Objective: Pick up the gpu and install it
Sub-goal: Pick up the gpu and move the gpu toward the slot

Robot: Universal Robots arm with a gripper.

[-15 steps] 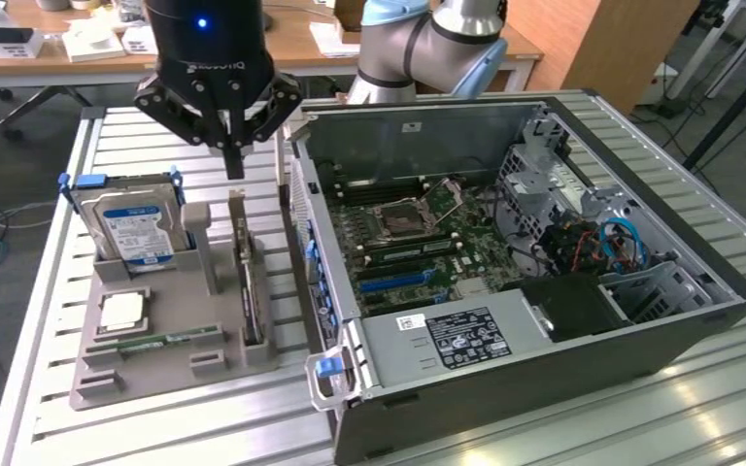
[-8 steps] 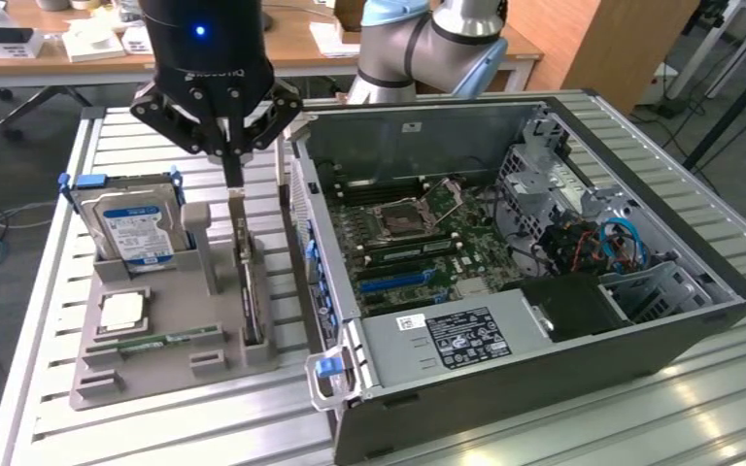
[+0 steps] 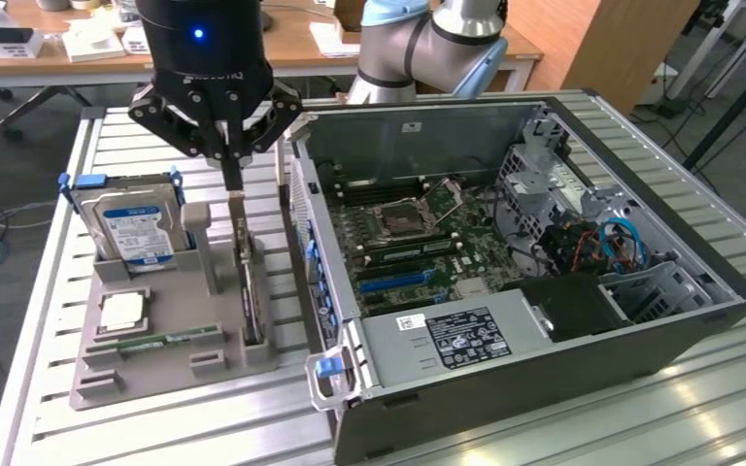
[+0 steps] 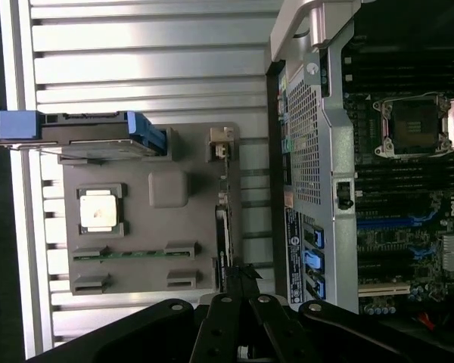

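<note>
The gpu (image 3: 249, 282) is a thin dark card standing on edge in a slot of the grey holder (image 3: 166, 364) on the exterior view's left. It still sits in that slot. My gripper (image 3: 233, 183) hangs straight above the card, fingers drawn together to a point and shut on nothing. In the wrist view the gpu (image 4: 222, 219) runs as a narrow strip along the holder (image 4: 136, 227), and my gripper (image 4: 242, 274) meets it at one end. The open computer case (image 3: 717, 301) lies beside the holder with the motherboard (image 3: 406, 228) exposed.
A blue-labelled hard drive (image 3: 140, 228) stands upright in the holder's far corner. A processor chip (image 3: 120, 311) and a green memory stick (image 3: 152, 342) lie in the holder too. The case's metal side wall (image 3: 306, 223) rises close beside the gpu. Desks stand behind the slatted table.
</note>
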